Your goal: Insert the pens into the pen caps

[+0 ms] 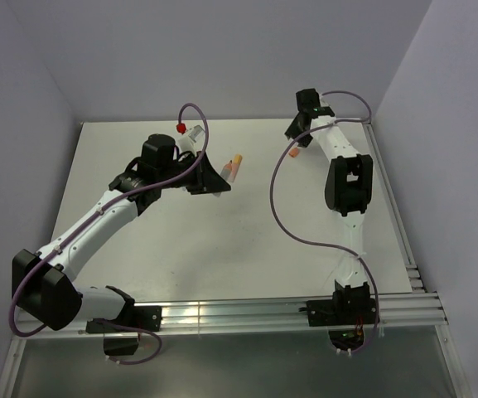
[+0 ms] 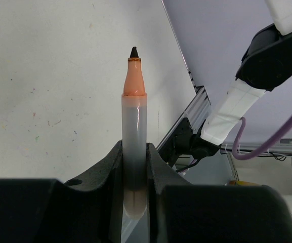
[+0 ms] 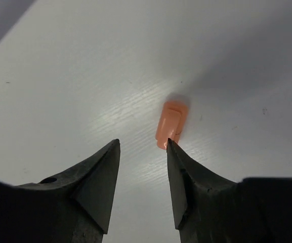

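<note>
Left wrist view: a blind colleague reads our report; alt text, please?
An uncapped pale pen with an orange tip stands clamped between the left gripper's black fingers. Behind it lie the white table and part of the right arm.

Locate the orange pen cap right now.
In the right wrist view the orange pen cap lies on the table, just beyond the tips of the open right pincer. From above, it sits far right.

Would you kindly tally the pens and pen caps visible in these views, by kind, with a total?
Pens: 1, a clear-bodied, orange-tipped pen clamped in the left fingers
Pen caps: 1, an orange pen cap lying on the table
Total: 2
</note>
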### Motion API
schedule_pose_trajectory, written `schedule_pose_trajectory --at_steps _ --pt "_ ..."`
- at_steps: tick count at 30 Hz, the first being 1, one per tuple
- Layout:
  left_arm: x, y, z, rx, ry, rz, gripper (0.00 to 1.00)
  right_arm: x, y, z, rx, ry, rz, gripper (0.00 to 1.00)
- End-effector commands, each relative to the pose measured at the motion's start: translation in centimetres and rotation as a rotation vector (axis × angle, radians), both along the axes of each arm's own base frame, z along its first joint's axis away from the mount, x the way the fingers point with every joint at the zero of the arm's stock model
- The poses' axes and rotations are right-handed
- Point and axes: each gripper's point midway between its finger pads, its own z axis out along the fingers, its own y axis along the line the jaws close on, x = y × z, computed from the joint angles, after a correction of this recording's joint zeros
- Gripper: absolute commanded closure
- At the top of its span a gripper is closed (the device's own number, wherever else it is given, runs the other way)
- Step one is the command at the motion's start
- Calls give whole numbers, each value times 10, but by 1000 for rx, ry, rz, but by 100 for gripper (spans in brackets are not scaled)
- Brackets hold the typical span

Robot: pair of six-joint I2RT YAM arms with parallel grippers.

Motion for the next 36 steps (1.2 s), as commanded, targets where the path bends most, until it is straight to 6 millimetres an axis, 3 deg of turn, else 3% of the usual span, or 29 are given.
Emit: schedule_pose_trajectory --at_steps 1,10,36 --pt "-2 -2 26 -44 -74 -11 100 -4 -7 -16 17 54 -59 49" --pt "-2 -1 25 -41 -73 -14 100 1 -6 -35 22 86 -84 46" --pt "-3 -3 24 -47 -69 -24 100 1 -16 -52 -6 132 -96 51"
